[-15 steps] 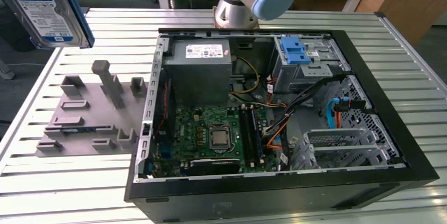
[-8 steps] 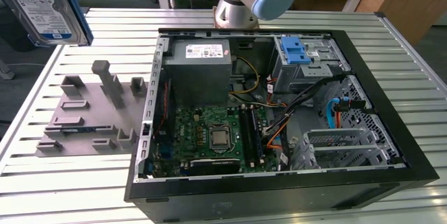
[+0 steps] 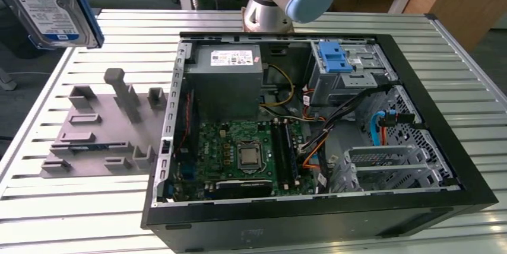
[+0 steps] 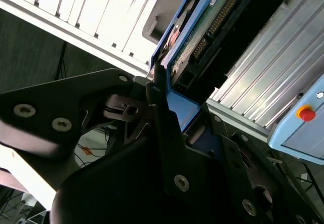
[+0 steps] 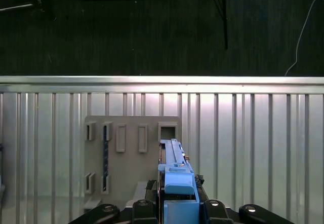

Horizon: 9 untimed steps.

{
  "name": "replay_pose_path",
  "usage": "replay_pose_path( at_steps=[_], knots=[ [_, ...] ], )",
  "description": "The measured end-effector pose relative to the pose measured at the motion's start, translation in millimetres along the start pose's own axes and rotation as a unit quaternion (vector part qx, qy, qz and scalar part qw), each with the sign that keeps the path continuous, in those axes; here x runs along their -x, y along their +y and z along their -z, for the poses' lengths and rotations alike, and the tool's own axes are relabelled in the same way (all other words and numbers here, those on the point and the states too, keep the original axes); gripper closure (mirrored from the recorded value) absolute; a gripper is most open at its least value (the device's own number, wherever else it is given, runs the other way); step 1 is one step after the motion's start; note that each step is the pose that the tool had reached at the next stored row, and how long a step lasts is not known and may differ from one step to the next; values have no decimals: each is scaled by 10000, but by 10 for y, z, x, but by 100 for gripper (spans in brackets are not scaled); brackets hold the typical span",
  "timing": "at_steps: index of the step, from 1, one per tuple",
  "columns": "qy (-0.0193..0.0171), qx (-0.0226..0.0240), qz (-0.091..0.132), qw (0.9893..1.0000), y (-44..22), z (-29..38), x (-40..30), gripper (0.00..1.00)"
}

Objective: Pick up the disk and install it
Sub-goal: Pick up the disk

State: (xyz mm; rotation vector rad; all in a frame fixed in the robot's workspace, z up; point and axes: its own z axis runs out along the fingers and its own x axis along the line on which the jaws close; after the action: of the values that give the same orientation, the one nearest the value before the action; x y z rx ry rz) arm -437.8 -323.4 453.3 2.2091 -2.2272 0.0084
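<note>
The claw (image 5: 177, 199) is clamped on the disk (image 3: 49, 10), gripping it by its blue bracket. In the exterior view the disk hangs in the air at the far left, label showing, well apart from the open case (image 3: 317, 221). The first wrist view puts it over the grey fixture (image 5: 131, 148) on the table (image 5: 253, 148).
</note>
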Motion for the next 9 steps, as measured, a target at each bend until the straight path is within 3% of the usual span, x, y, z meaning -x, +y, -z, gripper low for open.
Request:
replay_pose_path(
  at_steps=[9],
  knots=[
    [0, 0, 0, 10000, 0, 97, -1, 64]
  ],
)
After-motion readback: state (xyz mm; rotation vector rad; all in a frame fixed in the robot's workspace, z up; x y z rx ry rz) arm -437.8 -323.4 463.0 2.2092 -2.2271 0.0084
